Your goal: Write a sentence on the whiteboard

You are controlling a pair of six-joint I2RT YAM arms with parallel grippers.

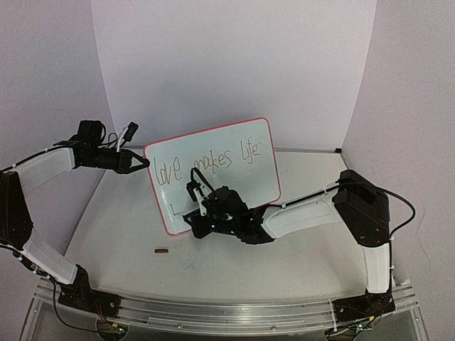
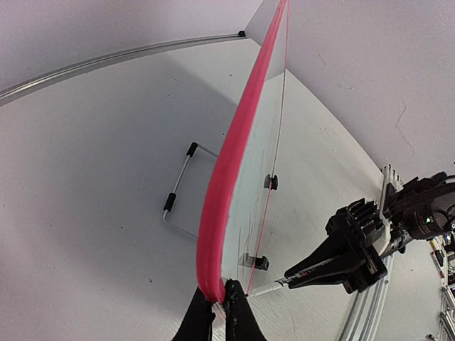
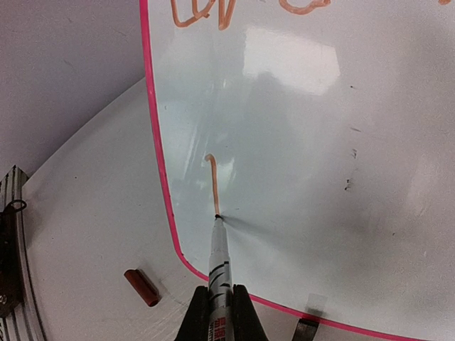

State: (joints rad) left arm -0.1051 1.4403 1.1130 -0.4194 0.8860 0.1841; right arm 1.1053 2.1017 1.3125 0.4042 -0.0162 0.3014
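Note:
The whiteboard (image 1: 245, 186) stands tilted on the table, with a pink frame (image 2: 234, 153). The sentence (image 1: 210, 162) reads "love makes life" on the top line. A single short stroke (image 3: 212, 181) starts a second line at the lower left. My left gripper (image 1: 144, 168) is shut on the board's left edge; in the left wrist view its jaws (image 2: 218, 304) pinch the pink frame. My right gripper (image 3: 219, 305) is shut on a marker (image 3: 218, 259). The marker's tip touches the board at the stroke's lower end. This gripper (image 1: 202, 213) sits low in front of the board.
A dark red marker cap (image 1: 161, 250) lies on the table before the board's lower left corner, also in the right wrist view (image 3: 141, 287). A wire stand (image 2: 181, 186) lies behind the board. Black clip feet (image 2: 271, 182) hold its bottom edge. White walls surround the table.

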